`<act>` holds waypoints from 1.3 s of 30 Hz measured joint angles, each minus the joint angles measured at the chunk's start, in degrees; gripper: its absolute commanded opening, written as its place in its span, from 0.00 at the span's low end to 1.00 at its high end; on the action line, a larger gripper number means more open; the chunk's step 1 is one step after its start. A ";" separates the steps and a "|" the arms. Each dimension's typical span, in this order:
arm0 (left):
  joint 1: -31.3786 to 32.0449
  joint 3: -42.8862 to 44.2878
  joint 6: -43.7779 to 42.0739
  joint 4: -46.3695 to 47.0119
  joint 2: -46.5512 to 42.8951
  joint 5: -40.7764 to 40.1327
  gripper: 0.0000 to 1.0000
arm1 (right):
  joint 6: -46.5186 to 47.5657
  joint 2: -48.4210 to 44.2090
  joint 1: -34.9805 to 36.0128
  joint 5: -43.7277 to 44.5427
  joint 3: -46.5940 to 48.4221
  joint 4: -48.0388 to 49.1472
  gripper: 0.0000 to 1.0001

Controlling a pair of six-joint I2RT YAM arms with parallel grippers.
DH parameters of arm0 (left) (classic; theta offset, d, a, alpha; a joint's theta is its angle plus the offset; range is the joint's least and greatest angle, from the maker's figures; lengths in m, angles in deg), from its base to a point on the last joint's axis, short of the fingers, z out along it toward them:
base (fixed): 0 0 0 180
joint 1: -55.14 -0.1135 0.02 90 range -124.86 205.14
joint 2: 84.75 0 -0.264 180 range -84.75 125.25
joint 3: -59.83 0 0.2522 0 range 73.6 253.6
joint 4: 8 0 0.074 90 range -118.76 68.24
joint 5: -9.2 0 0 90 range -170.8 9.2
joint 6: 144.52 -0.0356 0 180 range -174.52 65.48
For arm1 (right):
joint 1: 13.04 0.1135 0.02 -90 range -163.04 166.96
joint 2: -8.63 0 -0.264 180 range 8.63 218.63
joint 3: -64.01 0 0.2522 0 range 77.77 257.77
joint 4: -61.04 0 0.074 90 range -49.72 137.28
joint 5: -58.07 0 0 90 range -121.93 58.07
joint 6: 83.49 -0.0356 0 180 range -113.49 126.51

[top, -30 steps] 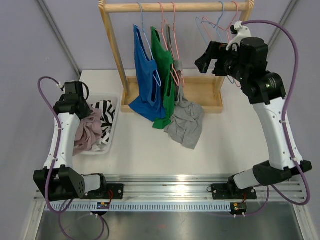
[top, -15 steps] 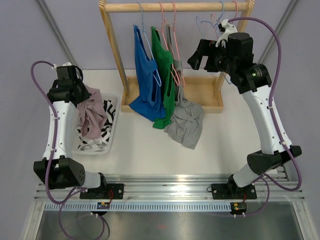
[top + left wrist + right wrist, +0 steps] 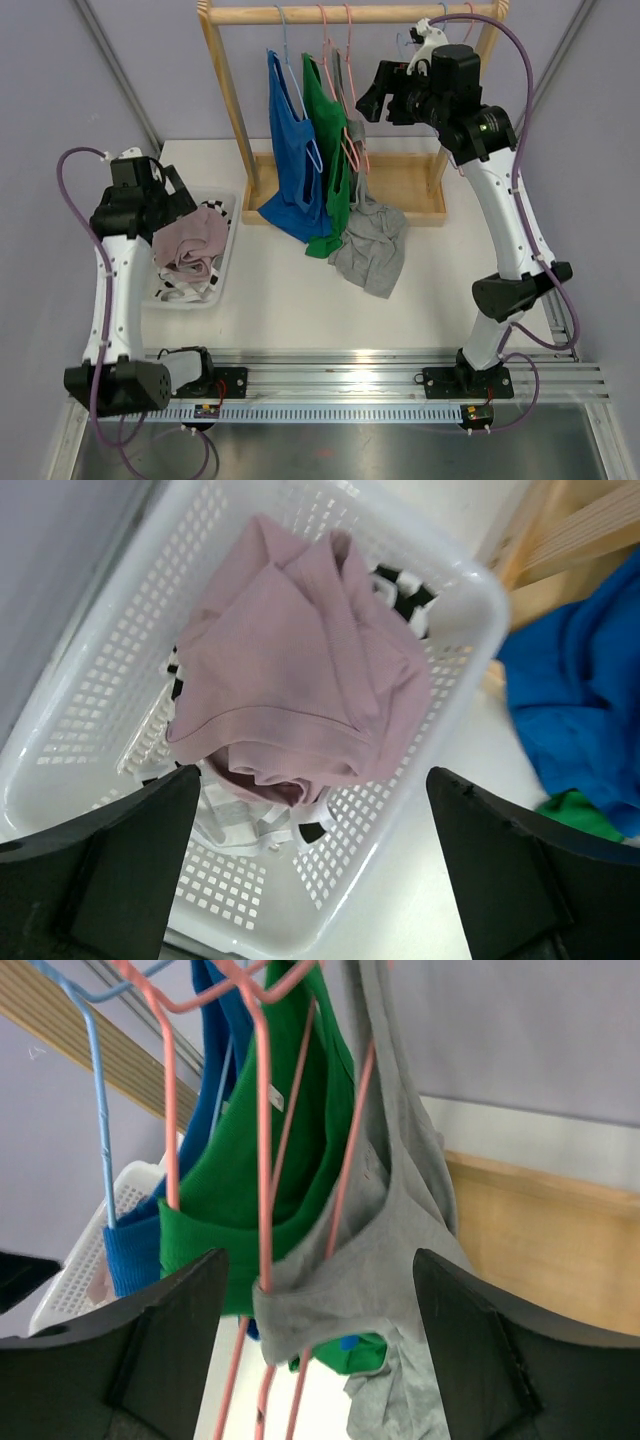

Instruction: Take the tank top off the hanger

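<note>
Three tank tops hang on the wooden rack (image 3: 350,14): blue (image 3: 290,170), green (image 3: 328,150) and grey (image 3: 372,240). In the right wrist view the grey tank top (image 3: 400,1250) hangs by its strap on a pink hanger (image 3: 345,1160), beside the green one (image 3: 260,1190). My right gripper (image 3: 320,1290) (image 3: 368,103) is open at hanger height, with the grey strap between its spread fingers, untouched. My left gripper (image 3: 315,850) (image 3: 185,195) is open and holds nothing. It hovers over a pink garment (image 3: 300,670) lying in the white basket (image 3: 470,590).
The basket (image 3: 225,265) at the table's left also holds a black-and-white striped garment (image 3: 180,285). The rack's wooden base tray (image 3: 410,190) lies under the clothes. Empty blue and pink hangers (image 3: 415,45) hang at the rack's right end behind my right arm.
My left gripper opened and the pink garment dropped into the basket. My right arm swung left along the rack to the grey tank top, and its jaws narrowed slightly.
</note>
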 measured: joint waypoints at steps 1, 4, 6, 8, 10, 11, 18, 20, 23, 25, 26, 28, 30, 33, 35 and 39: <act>0.52 0.00 -0.02 -0.07 -2.89 0.00 0.99 | 0.37 1.62 0.52 0.44 2.34 -0.48 0.81; 2.75 0.00 -0.48 -0.13 -10.08 0.02 0.99 | 1.79 5.90 3.19 2.21 8.59 -1.92 0.78; 4.46 0.00 -0.90 -0.35 -13.42 0.00 0.99 | 3.02 8.31 4.52 4.00 11.91 -3.06 0.65; 5.86 -0.31 -1.27 -0.52 -15.30 0.00 0.99 | 4.00 9.64 5.27 6.05 13.40 -3.61 0.52; 7.23 -1.16 -1.60 -0.98 -15.91 -0.07 0.99 | 5.42 10.78 5.49 8.55 14.14 -3.65 0.34; 7.98 -1.68 -1.75 -1.27 -15.91 -0.04 0.99 | 5.88 11.32 5.49 9.64 14.45 -3.65 0.32; 13.07 -4.57 -2.51 -2.73 -15.56 -0.17 0.99 | 9.40 13.09 5.55 14.62 15.58 -3.58 0.00; 14.67 -4.59 -2.51 -2.82 -15.58 -0.26 0.99 | 10.08 13.07 5.55 15.58 15.58 -3.43 0.00; 17.75 -4.59 -2.38 -2.97 -15.65 -0.63 0.99 | 10.73 12.98 5.53 16.41 15.58 -3.45 0.00; 20.24 -4.59 -1.84 -3.13 -15.87 -0.87 0.99 | 10.99 12.70 5.51 16.61 15.58 -3.45 0.00; 21.53 -4.59 -1.49 -3.15 -16.17 -0.92 0.99 | 11.15 12.39 5.51 16.98 15.56 -3.45 0.00; 24.24 -4.59 -0.63 -3.06 -17.09 -1.03 0.99 | 11.28 11.67 5.51 17.68 15.56 -3.43 0.00; 27.02 -4.61 0.28 -2.51 -18.78 -0.85 0.99 | 11.41 10.73 5.51 18.10 15.56 -3.45 0.00; 29.83 -5.03 1.77 -0.42 -22.08 -0.15 0.99 | 11.41 8.59 5.51 18.53 15.56 -3.45 0.00; 31.23 -5.25 2.71 0.57 -23.89 0.39 0.99 | 11.37 6.88 5.51 18.86 15.56 -3.48 0.00; 33.48 -5.25 4.02 3.06 -26.25 2.54 0.99 | 10.60 2.54 5.51 18.86 13.94 -3.98 0.00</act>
